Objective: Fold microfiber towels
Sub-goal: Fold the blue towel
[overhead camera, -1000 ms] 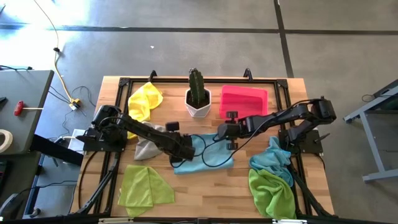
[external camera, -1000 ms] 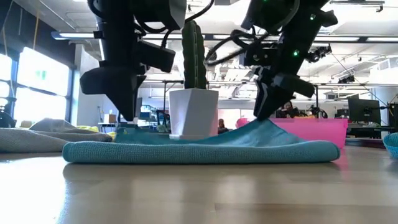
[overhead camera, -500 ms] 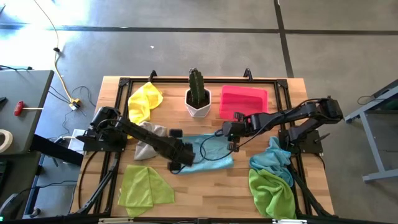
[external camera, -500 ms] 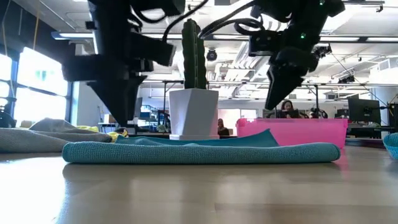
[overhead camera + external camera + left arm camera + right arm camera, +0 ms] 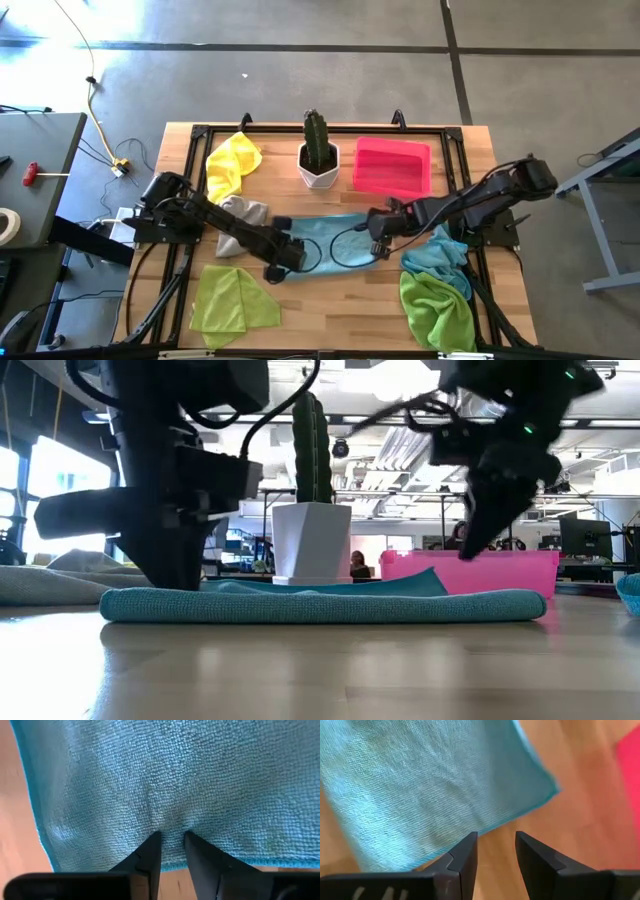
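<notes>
A light blue microfiber towel [image 5: 335, 238] lies flat on the table's middle, in front of the cactus pot. It also shows in the low view [image 5: 320, 603]. My left gripper [image 5: 283, 258] is down on the towel's near left part and nearly shut on the cloth [image 5: 172, 834]. My right gripper [image 5: 380, 228] is open and empty. It hangs above the towel's right edge, clear of the cloth [image 5: 496, 836]. In the low view it is well above the towel [image 5: 478, 540]. My left gripper comes from above, its fingers pointing down onto the towel close to its near edge [image 5: 170, 851] by the left corner. No cloth is pinched between the two fingertips. The towel lies flat on the table.
A cactus in a white pot [image 5: 319, 155] and a pink tray [image 5: 392, 165] stand at the back. A yellow towel [image 5: 233, 162] and a grey towel [image 5: 238, 222] lie at the left. Lime green towels lie near left [image 5: 232, 300] and near right [image 5: 435, 305], under another blue one [image 5: 440, 255].
My right gripper has let go of the towel's far right part and gone toward the table's near edge. The raised flap has dropped almost flat. My left gripper has gone toward the near edge and come down onto the towel's near left part.
</notes>
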